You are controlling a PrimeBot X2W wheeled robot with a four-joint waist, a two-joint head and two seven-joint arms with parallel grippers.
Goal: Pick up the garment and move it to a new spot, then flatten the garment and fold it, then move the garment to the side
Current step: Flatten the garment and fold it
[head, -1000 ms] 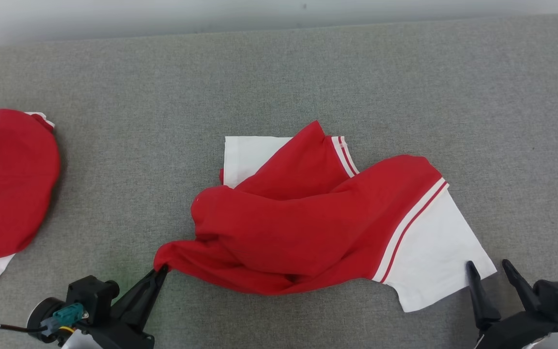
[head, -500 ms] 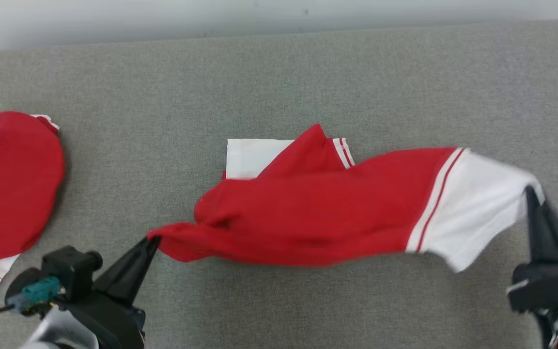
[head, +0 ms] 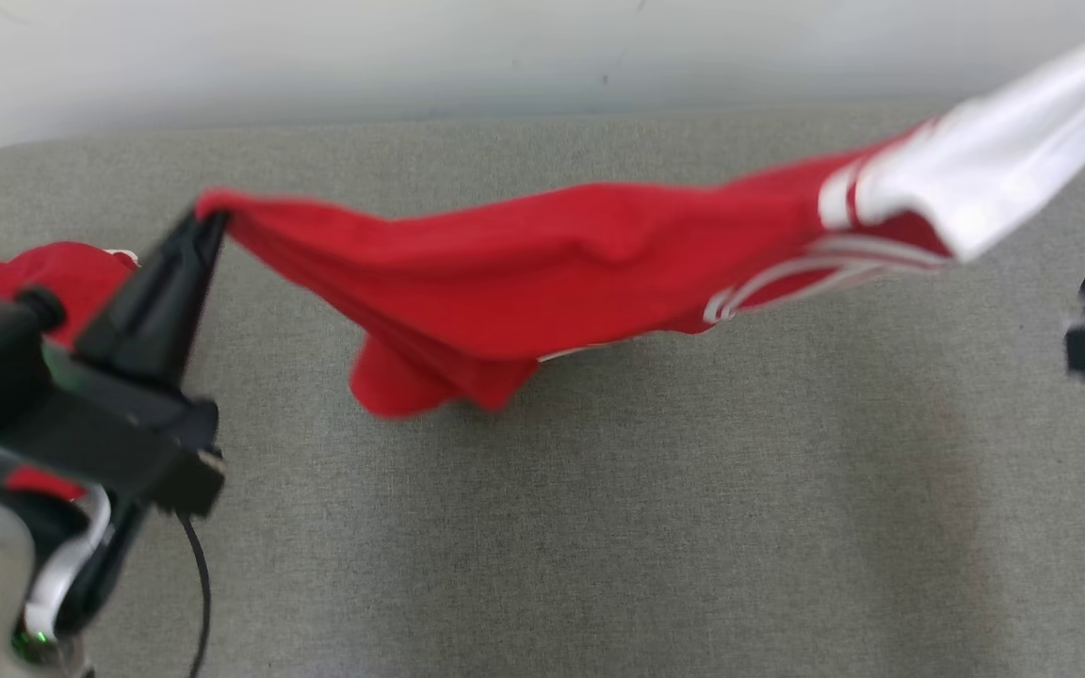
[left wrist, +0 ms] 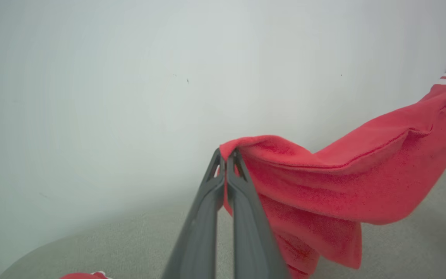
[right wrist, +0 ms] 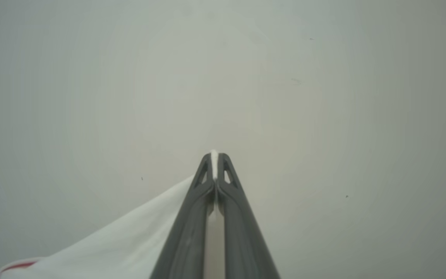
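Relocation step: holding red-and-white jersey garment (head: 524, 273) above grey felt tabletop (head: 599, 527), ends pinched in left gripper (left wrist: 226, 155), right gripper (right wrist: 214, 155); next, lower taut elsewhere

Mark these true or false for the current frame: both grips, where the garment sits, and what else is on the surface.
1. The left gripper is shut on the red end of the garment. True.
2. The right gripper is open next to the white end. False: it is shut on the white end, with white cloth pinched between its fingers.
3. The garment lies flat on the grey surface. False: it hangs stretched between the two grippers, sagging in the middle.
4. A second red garment lies on the surface at the left of the head view. True.
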